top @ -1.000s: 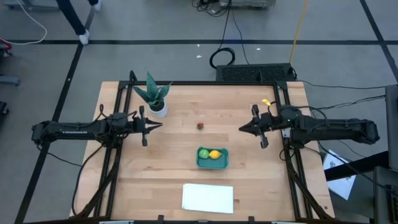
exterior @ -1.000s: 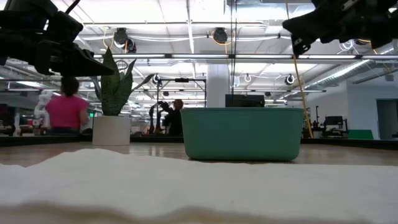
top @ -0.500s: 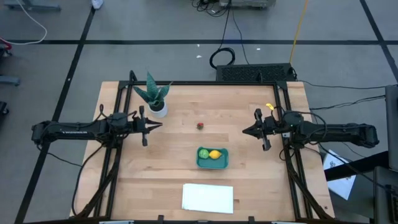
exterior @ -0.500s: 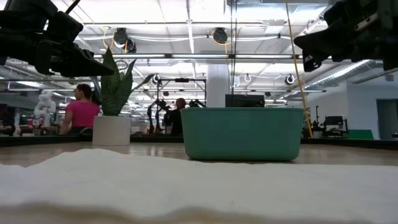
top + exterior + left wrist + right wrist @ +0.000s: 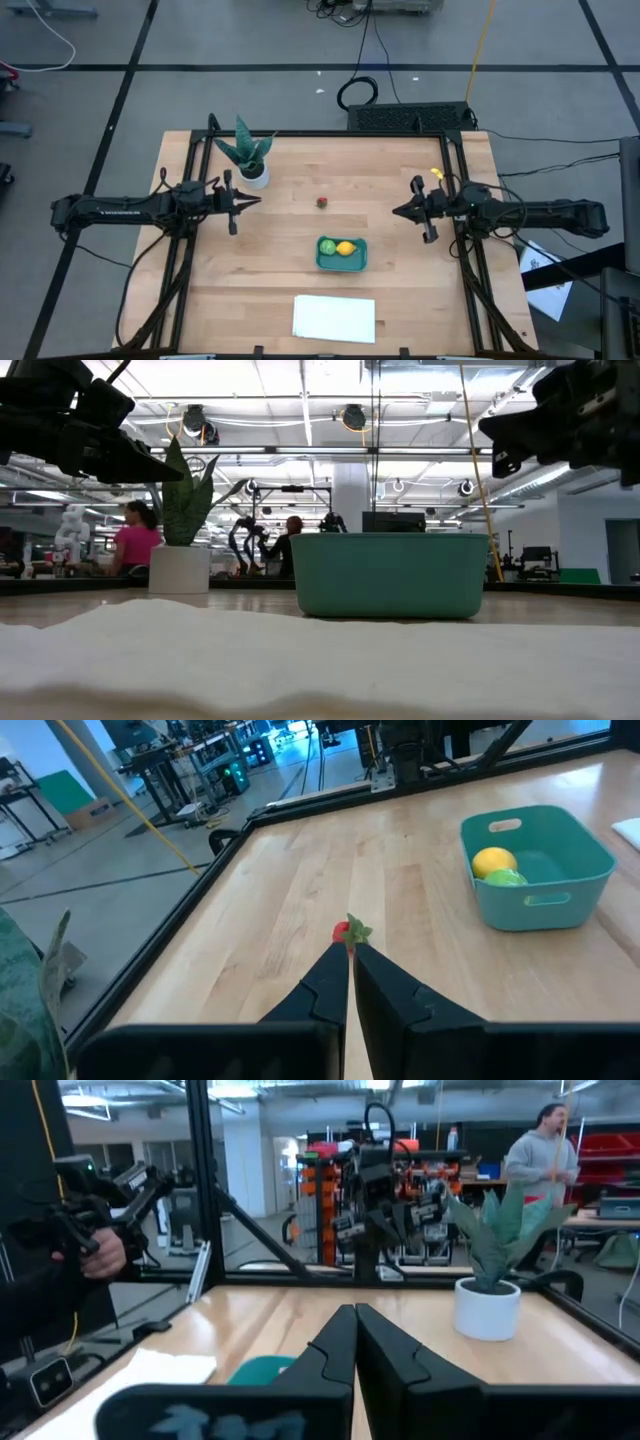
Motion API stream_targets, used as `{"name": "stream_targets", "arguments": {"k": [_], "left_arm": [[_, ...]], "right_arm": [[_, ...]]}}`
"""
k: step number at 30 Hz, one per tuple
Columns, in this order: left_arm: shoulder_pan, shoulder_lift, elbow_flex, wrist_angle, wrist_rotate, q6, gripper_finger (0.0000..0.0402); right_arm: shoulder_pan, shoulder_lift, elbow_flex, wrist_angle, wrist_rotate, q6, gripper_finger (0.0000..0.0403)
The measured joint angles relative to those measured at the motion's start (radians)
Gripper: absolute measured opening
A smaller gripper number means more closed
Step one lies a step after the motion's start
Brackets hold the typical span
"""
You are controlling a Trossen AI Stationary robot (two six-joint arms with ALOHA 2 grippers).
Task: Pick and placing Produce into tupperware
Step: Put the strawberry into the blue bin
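Observation:
The teal tupperware [image 5: 341, 255] stands on the wooden table, right of centre toward the near edge. The light green piece [image 5: 327, 246] and the yellow piece [image 5: 346, 249] lie inside it. The small dark red piece [image 5: 322, 202] rests on the bare wood farther back; in the left wrist view this red piece [image 5: 346, 932] shows just beyond my fingertips. My left gripper [image 5: 258, 200] hangs shut above the table's left part, pointing at the red piece and touching nothing. My right gripper [image 5: 394, 211] hangs shut above the right part, also touching nothing.
A spiky green plant in a white pot [image 5: 250, 158] stands at the far left, close to my left gripper. A flat white sheet [image 5: 334, 318] lies at the near edge. Black frame rails [image 5: 460, 180] run along the table's sides. People [image 5: 545, 1155] show in the room beyond.
My right gripper has drawn back toward the table's right edge and come down a little, staying shut. A person in the room behind has walked toward the right in the low view.

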Motion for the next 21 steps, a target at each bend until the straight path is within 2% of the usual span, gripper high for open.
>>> {"name": "stream_targets", "arguments": {"k": [9,16,21], "left_arm": [[0.000,0.000,0.000,0.000,-0.032,0.033,0.0026],[0.000,0.000,0.000,0.006,-0.032,-0.022,0.0026],[0.000,0.000,0.019,0.086,-0.046,-0.091,0.0026]], "right_arm": [[0.000,0.000,-0.002,0.000,0.001,-0.048,0.0000],[0.000,0.000,-0.003,0.000,0.001,-0.048,0.0000],[0.000,0.000,-0.004,-0.001,0.001,-0.050,0.0000]]}}
